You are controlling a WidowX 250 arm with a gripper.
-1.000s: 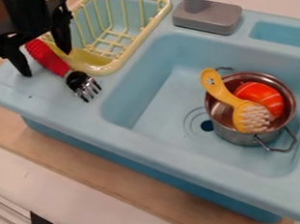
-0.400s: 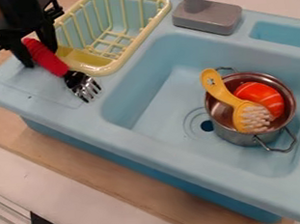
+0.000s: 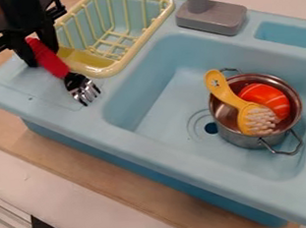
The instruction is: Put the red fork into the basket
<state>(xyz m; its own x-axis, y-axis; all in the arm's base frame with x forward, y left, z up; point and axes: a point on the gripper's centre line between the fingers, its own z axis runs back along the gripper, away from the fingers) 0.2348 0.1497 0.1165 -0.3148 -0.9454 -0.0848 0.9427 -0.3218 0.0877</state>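
On the clock face of the view, the pot (image 3: pixel 240 138) is sitting in the sink (image 3: pixel 171 155) at 3 o'clock, holding 1 brush (image 3: pixel 228 94) and 1 orange piece (image 3: pixel 273 97). At 10 o'clock, the fork (image 3: pixel 49 60) is remaining outside the basket (image 3: pixel 90 64), tines pointing toward 5 o'clock. The gripper (image 3: pixel 40 54) is pinching its red handle. The basket is standing at 11 o'clock, the faucet (image 3: pixel 211 19) at 1 o'clock.

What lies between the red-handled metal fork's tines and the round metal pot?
Between the tines and the pot, the camera view shows the light-blue sink's rim, then its basin; no other object lies there.
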